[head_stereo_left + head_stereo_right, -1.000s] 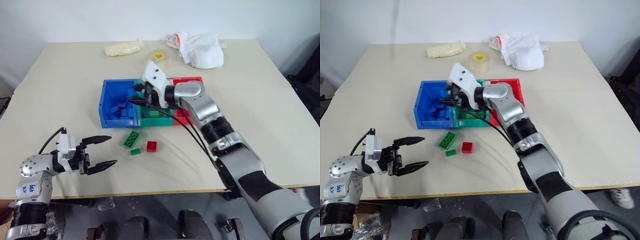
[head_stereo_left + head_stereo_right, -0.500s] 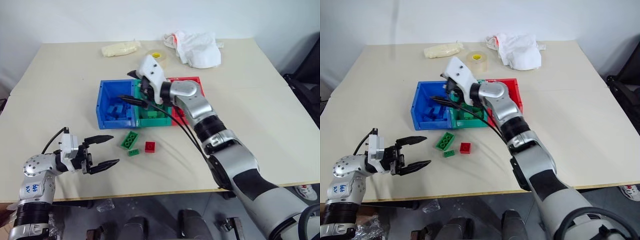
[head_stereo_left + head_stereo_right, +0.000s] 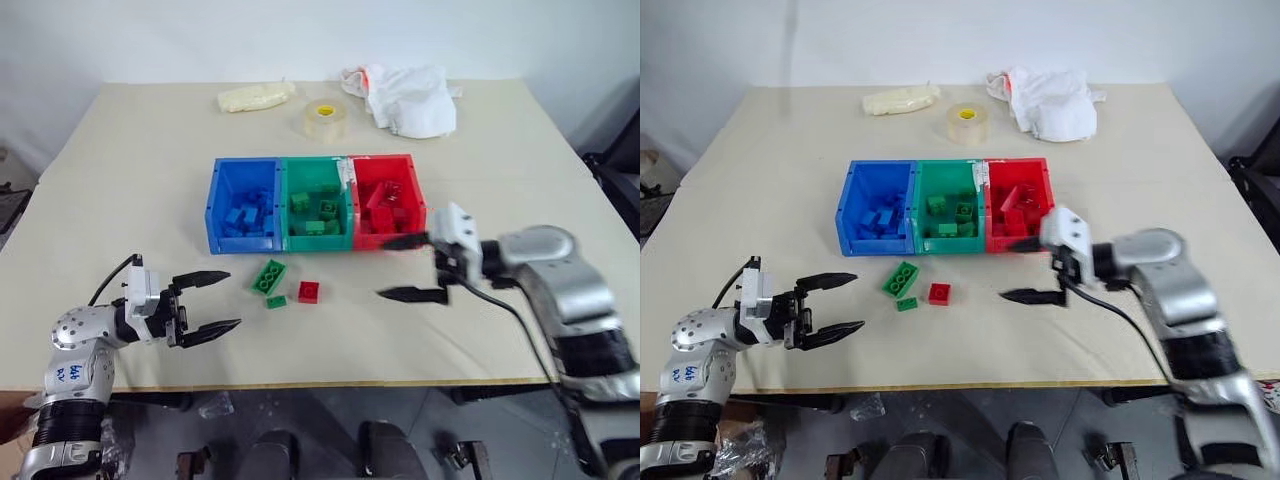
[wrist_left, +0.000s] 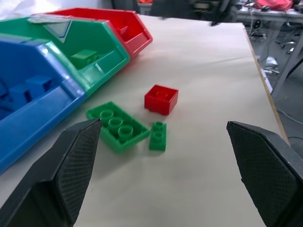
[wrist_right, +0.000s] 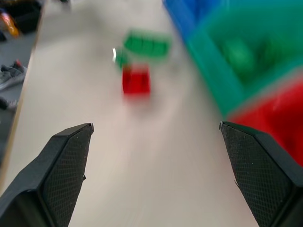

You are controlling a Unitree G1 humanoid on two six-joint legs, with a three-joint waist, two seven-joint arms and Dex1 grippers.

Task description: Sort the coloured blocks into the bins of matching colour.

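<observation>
The right gripper (image 3: 408,268), jaws spread and empty, has swung away from the bins (image 3: 316,232). A drop looks finished; a red block (image 3: 308,291) and two green blocks (image 3: 268,275) lie ahead of its fingertips, unsorted.

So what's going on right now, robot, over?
Left gripper open, empty. Right gripper open, empty, beside the red bin. Two green bricks and one red brick loose on the table. Nothing in the way.

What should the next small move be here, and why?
Probably the open right gripper should move toward the red block lying loose on the table: it is empty, faces that block, and the red bin sits just behind.
</observation>
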